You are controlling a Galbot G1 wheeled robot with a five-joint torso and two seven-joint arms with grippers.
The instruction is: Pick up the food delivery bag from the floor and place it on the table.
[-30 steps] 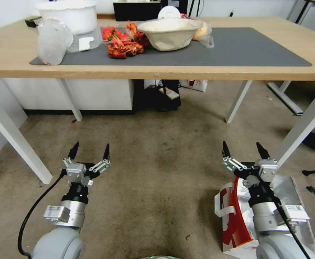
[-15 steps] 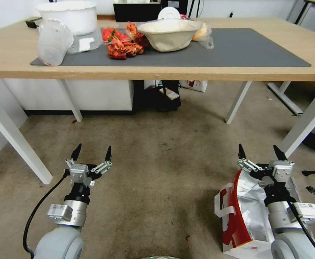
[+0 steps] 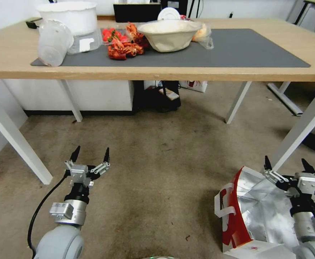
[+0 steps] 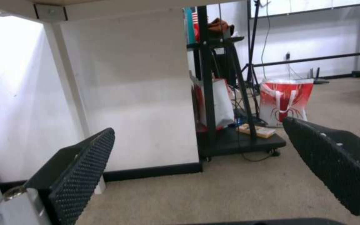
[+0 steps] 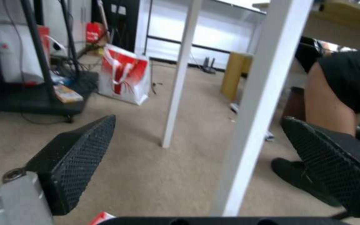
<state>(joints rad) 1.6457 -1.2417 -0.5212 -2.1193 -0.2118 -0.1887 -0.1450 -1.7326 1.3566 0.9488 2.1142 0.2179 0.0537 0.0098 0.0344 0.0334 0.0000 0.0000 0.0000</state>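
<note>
The floor (image 3: 157, 169), worn brownish carpet with dark stains, takes up most of what lies before me. Beyond it stands the table (image 3: 6, 54), its light-wood top on white legs carrying a dark grey mat (image 3: 236, 46) with a paper bowl (image 3: 170, 34), a tipped clear tub (image 3: 53, 41) and a heap of red food (image 3: 123, 45) crowded toward my left end; the mat's right stretch lies bare.

The food delivery bag (image 3: 243, 212) sits on the floor low at my right, just short of the table's near right leg (image 3: 301, 129). Its red-and-white side with a white strap handle faces my middle, and its mouth gapes upward, showing the crumpled silver lining. From here it seems to run longest from me toward the table, though its near end is cut off from sight.

My right pincer (image 3: 288, 166) hangs over the bag's far right rim, fingers spread wide and gripping nothing, tips pointing toward the table leg. In my right wrist view the two black pads (image 5: 80, 159) stand well apart with that white leg (image 5: 263, 106) between them. My left pincer (image 3: 90, 154) hovers over bare carpet well to the bag's left, likewise spread and empty.

So the bag lies beneath and slightly inward of my right pincer. I judge the right arm the nearer one, and the pickup not yet begun.
</note>
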